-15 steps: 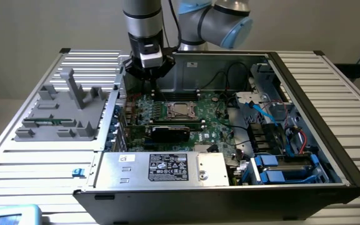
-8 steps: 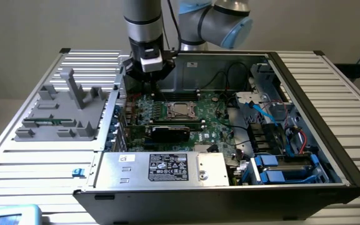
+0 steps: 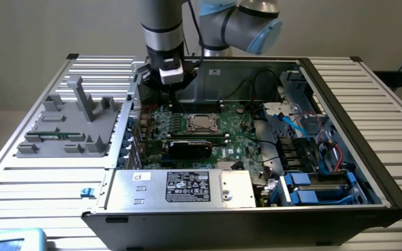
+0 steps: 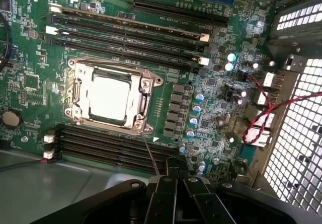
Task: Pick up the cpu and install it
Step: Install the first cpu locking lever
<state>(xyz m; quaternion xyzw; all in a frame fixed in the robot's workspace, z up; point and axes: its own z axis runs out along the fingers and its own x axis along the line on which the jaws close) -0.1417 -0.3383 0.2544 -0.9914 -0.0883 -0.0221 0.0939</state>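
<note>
One open computer case is seen on the slatted counter, a grey tray beside it at the exterior view's left. The tool is held closed and empty above the motherboard. The cpu is seated within the metal socket frame, apart from the tool.

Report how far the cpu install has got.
Done: the cpu lies in the socket frame on the green board. In hand: nothing visible; the gripper hangs over the board near the socket, jaws shut. Left: whether the frame is latched cannot be told.
</note>
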